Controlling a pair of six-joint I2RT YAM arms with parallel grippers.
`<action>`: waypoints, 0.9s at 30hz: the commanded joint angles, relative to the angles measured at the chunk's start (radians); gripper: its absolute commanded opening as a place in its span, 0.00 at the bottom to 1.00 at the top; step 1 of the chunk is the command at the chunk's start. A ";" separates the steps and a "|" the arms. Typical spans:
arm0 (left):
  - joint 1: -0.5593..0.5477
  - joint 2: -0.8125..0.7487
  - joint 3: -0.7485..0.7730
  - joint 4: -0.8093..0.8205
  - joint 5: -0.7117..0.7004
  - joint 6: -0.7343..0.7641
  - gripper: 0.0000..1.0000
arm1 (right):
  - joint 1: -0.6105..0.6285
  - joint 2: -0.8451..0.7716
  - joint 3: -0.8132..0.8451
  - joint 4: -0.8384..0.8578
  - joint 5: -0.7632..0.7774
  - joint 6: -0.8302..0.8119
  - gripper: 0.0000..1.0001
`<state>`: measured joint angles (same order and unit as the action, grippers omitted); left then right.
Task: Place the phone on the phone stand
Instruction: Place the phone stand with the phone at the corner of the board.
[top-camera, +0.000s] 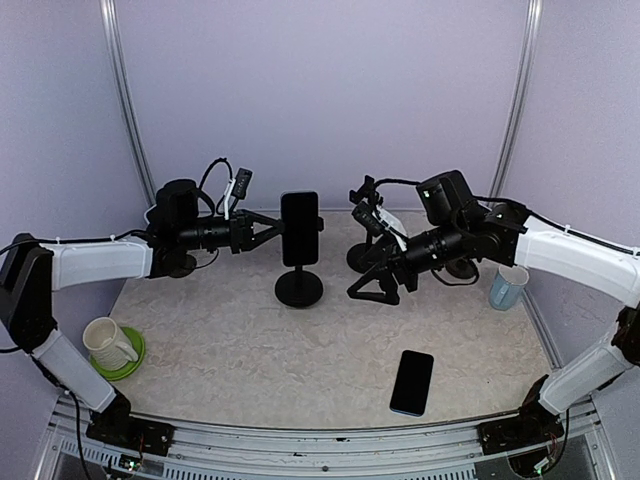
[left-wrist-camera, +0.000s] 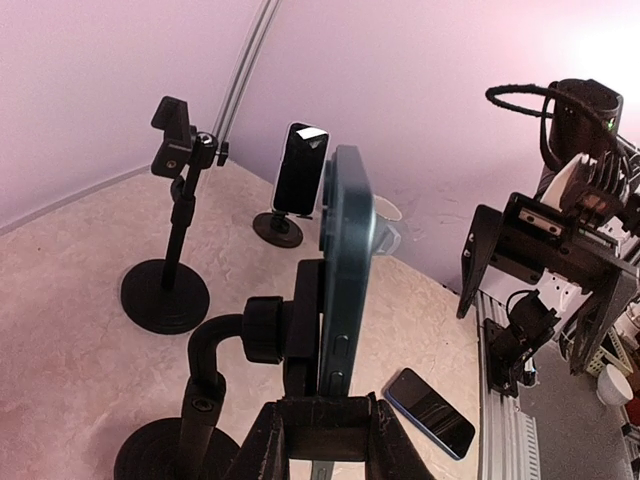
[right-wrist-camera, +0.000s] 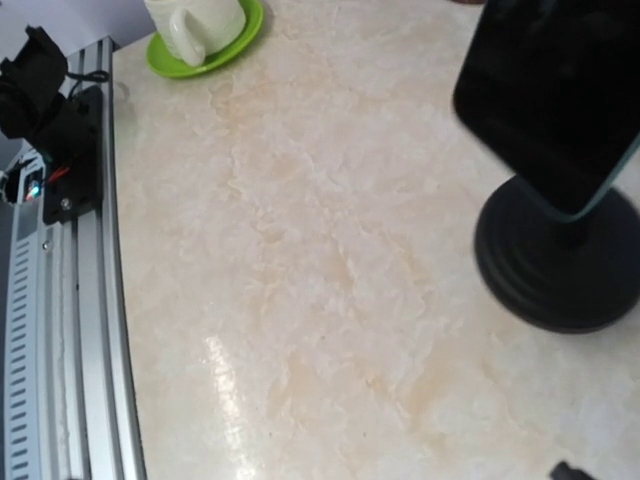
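Pale lilac walls (top-camera: 320, 90) close in a marbled beige table (top-camera: 250, 350), with both arms reaching toward its far half. The phone (top-camera: 300, 228) stands upright, dark face toward us, at the head of the black phone stand (top-camera: 298, 288), whose round base sits a little left of centre.

A phone like that is a stiff, flat slab. I'd guess it is fairly dense for its size, slick on its glass faces and easy to crack if it tips off. The long side edges about mid-height look like the safest place to take it, where fingers get a square bite and stay off the screen. With the weight up top, the stand may well rock if nudged sideways.

The left gripper (top-camera: 272, 230) comes in from the left with its jaws drawn down to a narrow gap. Its fingertips (left-wrist-camera: 265, 440) meet the phone's left edge, and in the left wrist view the phone runs edge-on between them. It looks to me like a pinch on the phone, though I can't see the contact itself.

The right gripper (top-camera: 372, 290) hangs just right of the stand, spread as wide as it goes, holding and touching nothing.

A second phone (top-camera: 412, 381) lies flat near the front right, and a white mug (top-camera: 105, 340) sits on a green saucer (top-camera: 130, 362) at near left.
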<state>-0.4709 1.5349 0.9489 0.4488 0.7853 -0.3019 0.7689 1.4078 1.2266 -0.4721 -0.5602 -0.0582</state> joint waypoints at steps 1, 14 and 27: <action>0.033 0.039 0.118 0.149 0.109 0.034 0.01 | -0.010 -0.031 -0.033 0.022 0.010 0.008 1.00; 0.139 0.260 0.338 0.236 0.306 -0.022 0.00 | -0.010 -0.132 -0.145 0.044 0.027 0.017 1.00; 0.226 0.482 0.540 0.333 0.435 -0.123 0.00 | -0.010 -0.184 -0.189 0.048 0.034 0.028 1.00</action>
<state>-0.2588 1.9930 1.4055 0.6037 1.1595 -0.3653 0.7685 1.2434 1.0504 -0.4427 -0.5365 -0.0433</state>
